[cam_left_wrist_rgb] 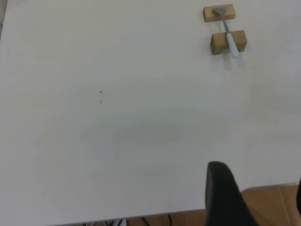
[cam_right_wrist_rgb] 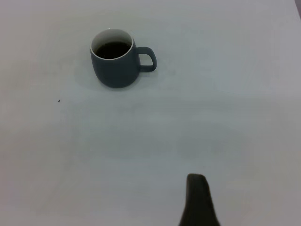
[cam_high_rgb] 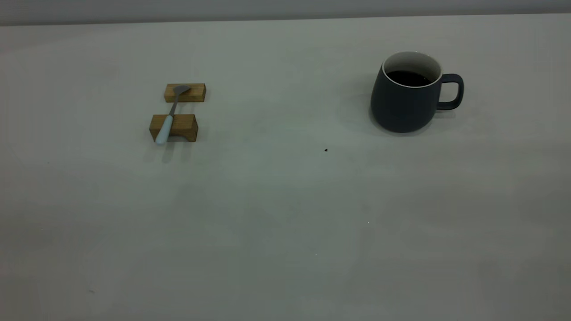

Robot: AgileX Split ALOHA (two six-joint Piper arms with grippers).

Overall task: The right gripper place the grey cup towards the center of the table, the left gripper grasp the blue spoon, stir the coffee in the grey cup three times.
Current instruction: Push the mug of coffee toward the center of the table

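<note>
The grey cup stands upright at the right side of the table, handle pointing right, with dark coffee inside. The blue spoon lies across two wooden blocks at the left, bowl on the far block, pale handle overhanging the near one. Neither gripper shows in the exterior view. In the left wrist view my left gripper is open near the table's edge, far from the spoon. In the right wrist view one dark finger of the right gripper shows alone, well short of the cup; that gripper is open and empty.
The far wooden block and the near one hold the spoon off the surface. A tiny dark speck lies between spoon and cup. The table's edge and a wooden floor show under the left gripper.
</note>
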